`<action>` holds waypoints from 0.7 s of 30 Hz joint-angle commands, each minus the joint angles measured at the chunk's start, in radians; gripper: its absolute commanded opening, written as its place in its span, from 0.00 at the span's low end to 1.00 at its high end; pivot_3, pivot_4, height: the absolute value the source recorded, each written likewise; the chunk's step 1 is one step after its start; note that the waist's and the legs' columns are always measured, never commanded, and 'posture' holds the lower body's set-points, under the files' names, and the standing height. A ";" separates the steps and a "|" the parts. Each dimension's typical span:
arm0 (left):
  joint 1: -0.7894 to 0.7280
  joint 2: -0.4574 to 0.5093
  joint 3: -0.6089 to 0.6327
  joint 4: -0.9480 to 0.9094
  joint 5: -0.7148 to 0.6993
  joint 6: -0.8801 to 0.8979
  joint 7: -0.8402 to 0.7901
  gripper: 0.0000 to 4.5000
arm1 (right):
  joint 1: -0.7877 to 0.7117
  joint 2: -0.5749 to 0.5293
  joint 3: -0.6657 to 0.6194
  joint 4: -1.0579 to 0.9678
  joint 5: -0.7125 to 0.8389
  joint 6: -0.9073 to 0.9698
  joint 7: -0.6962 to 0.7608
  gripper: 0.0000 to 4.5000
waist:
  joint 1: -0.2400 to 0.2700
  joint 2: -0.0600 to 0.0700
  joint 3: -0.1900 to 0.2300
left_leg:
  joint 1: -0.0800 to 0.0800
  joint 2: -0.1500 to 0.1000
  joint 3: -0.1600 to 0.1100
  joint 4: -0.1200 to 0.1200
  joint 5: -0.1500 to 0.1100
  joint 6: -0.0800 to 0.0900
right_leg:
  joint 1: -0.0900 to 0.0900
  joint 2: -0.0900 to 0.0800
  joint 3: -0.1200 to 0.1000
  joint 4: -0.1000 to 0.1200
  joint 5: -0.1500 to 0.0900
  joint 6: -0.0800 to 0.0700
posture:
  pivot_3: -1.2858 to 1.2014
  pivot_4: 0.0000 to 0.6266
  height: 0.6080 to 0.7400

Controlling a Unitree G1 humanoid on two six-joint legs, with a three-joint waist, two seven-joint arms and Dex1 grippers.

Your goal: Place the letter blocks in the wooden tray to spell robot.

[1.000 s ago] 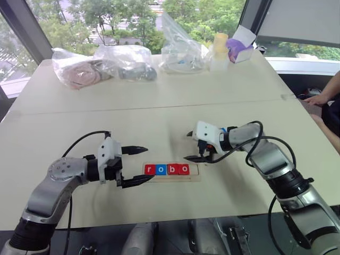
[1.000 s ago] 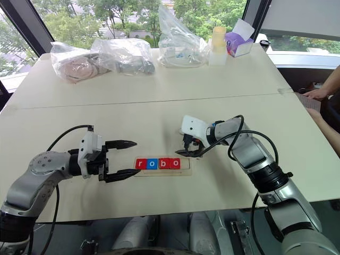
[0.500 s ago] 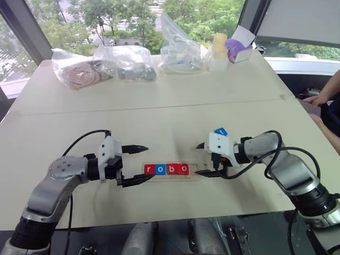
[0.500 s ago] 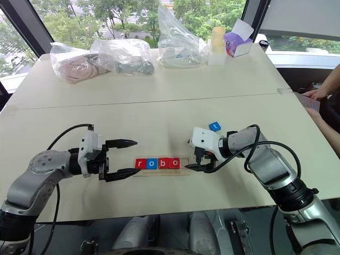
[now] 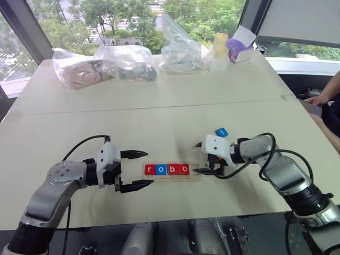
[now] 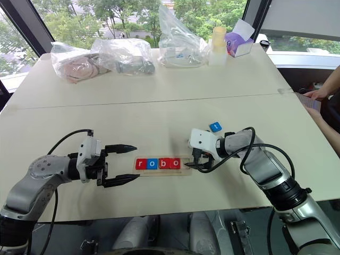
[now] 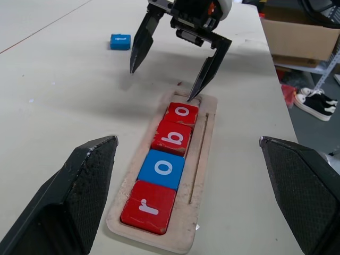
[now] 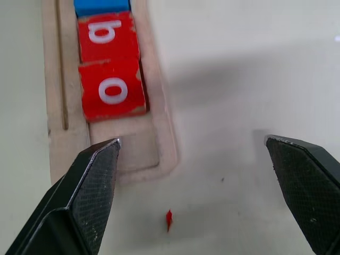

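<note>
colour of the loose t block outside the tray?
Blue with a white letter; the t block shows best in the left wrist view.

Both arms are built of rounded silver-grey metal segments joined by black bands. Each ends in a white boxy wrist housing carrying two black, tapered, pointed fingers. The left gripper has a thin black cable looping from its white housing back to the forearm. The right gripper trails several black cables that curl around its forearm. Seen close, the finger pads show a fine cross-hatched texture.
</note>
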 commanded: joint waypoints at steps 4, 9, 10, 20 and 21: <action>-0.001 0.002 0.009 -0.013 -0.001 -0.019 0.002 1.00 | -0.039 0.040 0.021 -0.004 -0.005 -0.010 0.002 0.99 | 0.000 0.000 0.000 | 0.000 0.000 0.000 0.000 0.000 0.000 | 0.000 0.000 0.000 0.000 0.000 0.001 | 0.52 0.24 1.00; -0.004 0.000 0.009 -0.018 -0.002 -0.014 0.011 1.00 | -0.059 0.075 0.039 -0.008 -0.009 -0.005 0.001 0.99 | 0.000 0.000 0.000 | 0.000 0.000 0.000 0.000 0.000 0.000 | 0.000 0.000 0.000 0.000 0.001 0.001 | 0.52 0.24 1.00; -0.005 0.000 0.009 -0.019 -0.003 -0.013 0.013 1.00 | -0.061 0.079 0.039 -0.007 -0.011 -0.005 0.000 0.99 | 0.000 0.000 0.000 | 0.000 0.000 0.000 0.000 0.000 0.000 | 0.000 0.000 0.000 0.000 0.001 0.001 | 0.52 0.24 1.00; -0.012 -0.001 0.005 -0.026 -0.009 -0.005 0.025 1.00 | -0.059 0.013 0.029 0.021 -0.057 -0.053 0.018 0.99 | 0.001 0.000 0.000 | 0.000 0.000 0.000 0.000 0.000 0.000 | 0.000 0.000 0.000 0.000 0.001 0.001 | 0.52 0.24 1.00; -0.014 -0.002 0.003 -0.025 -0.009 -0.004 0.026 1.00 | -0.061 0.011 0.018 0.019 -0.052 -0.052 0.017 0.99 | 0.001 0.000 0.000 | 0.000 0.000 0.000 0.000 0.000 0.000 | 0.000 0.000 0.000 0.000 0.001 0.001 | 0.52 0.24 1.00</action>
